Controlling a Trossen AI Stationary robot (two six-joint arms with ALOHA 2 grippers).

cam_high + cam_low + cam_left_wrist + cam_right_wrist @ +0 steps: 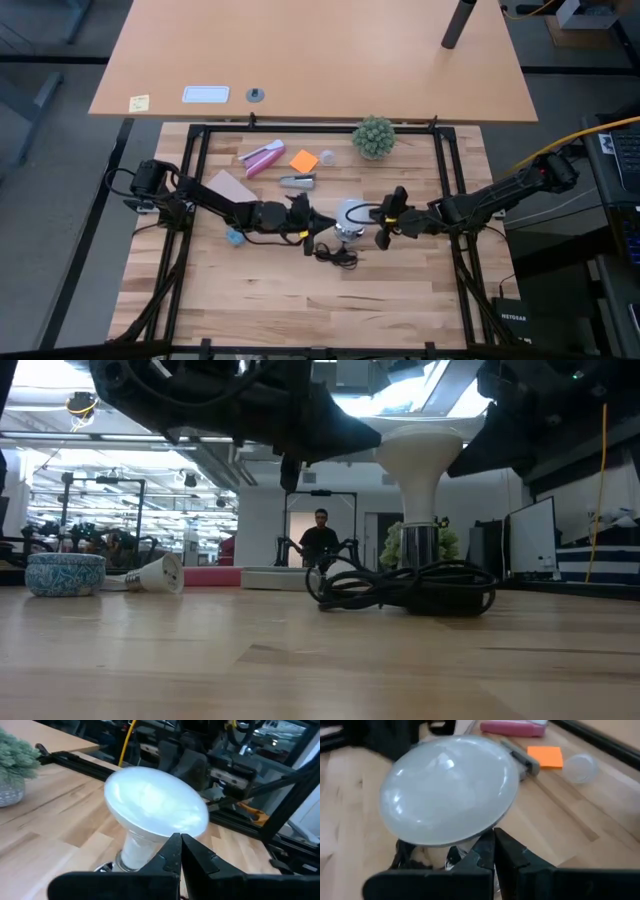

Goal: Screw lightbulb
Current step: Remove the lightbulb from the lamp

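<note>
Lightbulb (349,212) stood upright in socket (420,547). Left claw (322,222) and right claw (381,226) flanked it, fingers closed, gripping nothing. Risk: sideways nudge could tip unclamped socket; cord (400,588) might snag.

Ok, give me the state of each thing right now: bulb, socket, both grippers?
lightbulb: upright, base seated in the socket.
socket: standing on the table, black cord coiled beside it.
left gripper: shut, beside the bulb.
right gripper: shut, on the opposite side.
</note>
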